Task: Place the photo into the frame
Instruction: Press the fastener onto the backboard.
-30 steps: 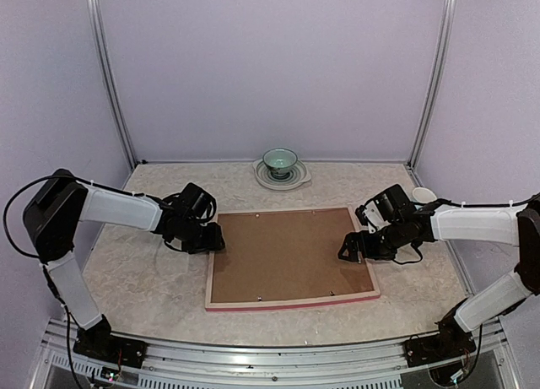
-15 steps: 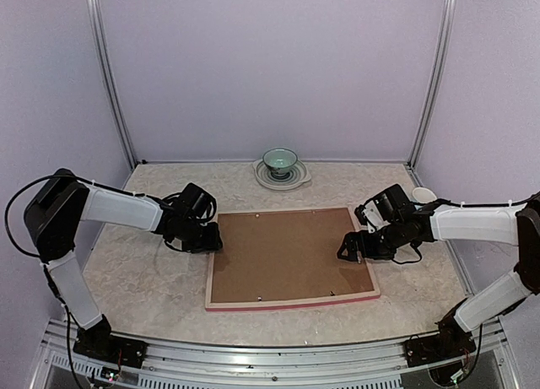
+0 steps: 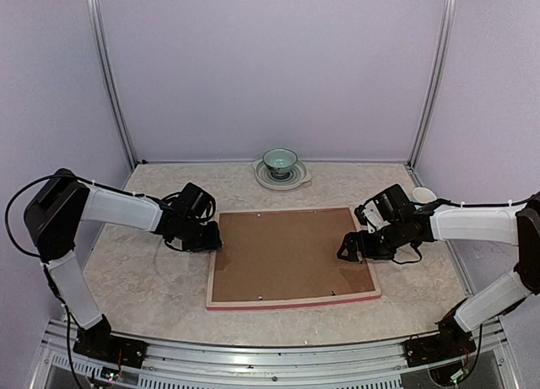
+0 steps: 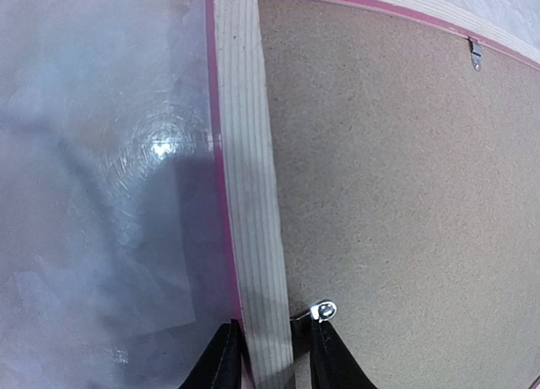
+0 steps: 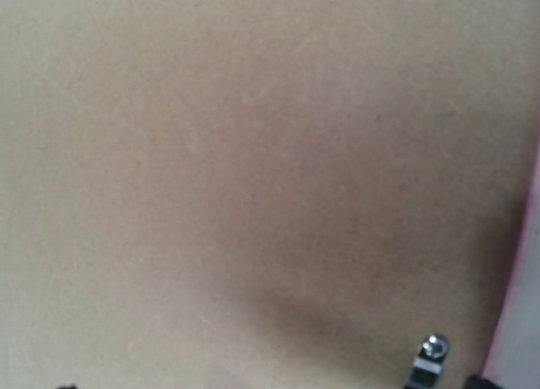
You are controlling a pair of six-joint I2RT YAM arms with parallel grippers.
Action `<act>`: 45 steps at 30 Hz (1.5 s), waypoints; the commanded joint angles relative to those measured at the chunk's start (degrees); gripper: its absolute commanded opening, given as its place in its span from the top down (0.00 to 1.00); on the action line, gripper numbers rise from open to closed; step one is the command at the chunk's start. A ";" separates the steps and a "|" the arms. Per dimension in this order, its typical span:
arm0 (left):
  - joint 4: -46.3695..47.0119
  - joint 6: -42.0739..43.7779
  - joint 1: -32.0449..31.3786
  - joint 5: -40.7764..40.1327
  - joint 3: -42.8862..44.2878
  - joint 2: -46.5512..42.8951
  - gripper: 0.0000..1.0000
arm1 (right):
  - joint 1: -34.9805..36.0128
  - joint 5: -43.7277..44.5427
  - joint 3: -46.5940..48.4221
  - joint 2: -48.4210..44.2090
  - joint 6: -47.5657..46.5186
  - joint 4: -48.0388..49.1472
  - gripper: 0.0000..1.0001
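Slip risk: left end effector point(image 4: 274, 343) narrowly pinches the thin left rail of the frame point(image 4: 245, 153); right end effector point(image 3: 348, 250), wide, holds nothing, so a one-sided lift could tilt it.

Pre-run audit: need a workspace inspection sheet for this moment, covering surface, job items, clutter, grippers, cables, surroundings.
Surface: pale marbled table.
Job's things: frame lies face down with its backing board up; photo not seen.
Clutter: bowl on plate at far edge; small white item far right, unclear.
Grippers: left gripper straddles the frame's left rail, clamp unclear; right gripper open over the board's right side.
Cables: black cable loops off left arm; another under right wrist.
Surroundings: lilac walls, metal posts.
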 commanded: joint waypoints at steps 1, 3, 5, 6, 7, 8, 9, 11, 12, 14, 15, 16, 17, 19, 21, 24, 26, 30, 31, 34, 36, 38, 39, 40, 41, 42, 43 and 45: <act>0.08 0.25 0.07 2.12 -1.76 2.05 0.72 | -0.27 0.08 -0.05 -0.46 -0.22 -0.18 0.01; 0.02 0.15 0.23 1.48 -1.87 1.65 0.72 | -0.27 0.16 0.01 -0.54 -0.22 -0.26 0.01; 0.10 0.11 0.58 1.11 -1.83 1.44 0.72 | -0.27 0.16 0.04 -0.48 -0.23 -0.19 0.01; 0.13 0.11 0.75 1.01 -1.79 1.49 0.72 | -0.27 0.16 0.04 -0.42 -0.22 -0.19 0.01; 0.19 0.04 0.87 0.85 -1.79 1.54 0.72 | -0.27 0.12 0.04 -0.38 -0.26 -0.18 0.01; 0.24 -0.03 0.96 0.76 -1.71 1.58 0.72 | -0.27 0.06 0.04 -0.30 -0.24 -0.07 0.01; 0.23 -0.10 1.03 0.90 -1.70 1.58 0.72 | -0.27 0.04 0.04 -0.21 -0.22 -0.05 0.01; 0.34 -0.16 1.06 0.99 -1.70 1.37 0.72 | -0.27 0.11 -0.03 -0.24 -0.24 -0.09 0.01; 0.26 -0.16 1.08 1.03 -1.70 1.27 0.72 | -0.27 0.16 -0.05 -0.32 -0.22 -0.10 0.01; 0.11 -0.20 1.08 1.03 -1.78 0.46 0.72 | -0.27 0.23 -0.14 -0.50 -0.22 -0.08 0.01; 0.04 -0.16 1.08 1.08 -1.86 0.12 0.72 | -0.27 0.24 -0.21 -0.54 -0.22 -0.05 0.01; -0.12 -0.15 1.12 1.05 -1.88 -0.58 0.72 | -0.27 0.29 -0.15 -0.63 -0.22 -0.09 0.01; -0.27 -0.15 1.20 1.13 -1.88 -0.96 0.71 | -0.27 0.36 -0.14 -0.64 -0.22 -0.20 0.01; -0.35 -0.33 1.38 1.37 -1.94 -2.09 0.68 | -0.27 0.48 0.17 -0.64 -0.22 -0.33 0.01; -0.17 -1.02 1.58 1.20 -2.26 -4.52 0.54 | -0.27 0.70 0.72 -0.70 -0.39 -0.79 0.01; 0.88 -1.83 1.76 0.83 -2.84 -8.26 0.39 | -0.25 1.18 1.24 -1.05 -0.57 -1.13 0.01; 1.36 -2.00 1.78 -1.09 -3.16 -11.09 0.38 | -0.27 1.40 1.41 -1.18 -0.64 -1.31 0.01; 0.82 -1.15 1.87 -1.69 -2.75 -12.14 0.39 | -0.27 1.51 1.01 -1.75 -0.57 -1.14 0.01; 0.33 -0.82 1.87 -1.49 -2.47 -11.44 0.39 | -0.27 1.63 0.93 -1.85 -0.57 -1.11 0.01; -0.17 -0.60 1.80 -0.17 -2.36 -8.99 0.40 | -0.32 1.88 0.70 -2.19 -0.78 -1.41 0.01; 0.15 -0.63 1.78 0.24 -2.89 -7.67 0.41 | -0.31 2.47 0.58 -2.43 -0.99 -1.62 0.01; 0.51 -0.69 1.78 0.25 -3.27 -6.47 0.41 | -0.36 2.69 0.53 -2.69 -1.05 -1.78 0.01; 0.49 -0.68 1.76 0.25 -3.30 -6.03 0.41 | -0.36 2.70 0.48 -2.76 -1.16 -1.85 0.01; 0.54 -0.68 1.70 0.25 -3.40 -5.42 0.42 | -0.36 2.78 0.48 -2.83 -1.26 -1.99 0.01; 0.62 -0.72 1.69 0.25 -3.52 -5.16 0.42 | -0.42 2.96 0.56 -2.90 -1.50 -2.19 0.01; 0.78 -0.73 1.65 1.52 -3.64 -4.96 0.42 | -0.44 3.53 0.67 -3.00 -1.84 -2.70 0.01; 0.93 -0.74 1.61 1.76 -3.76 -4.87 0.42 | -0.52 4.47 0.88 -2.97 -2.26 -3.37 0.01; 1.19 -0.77 1.44 1.90 -3.87 -4.88 0.42 | -0.76 6.97 1.92 -2.65 -3.43 -5.87 0.01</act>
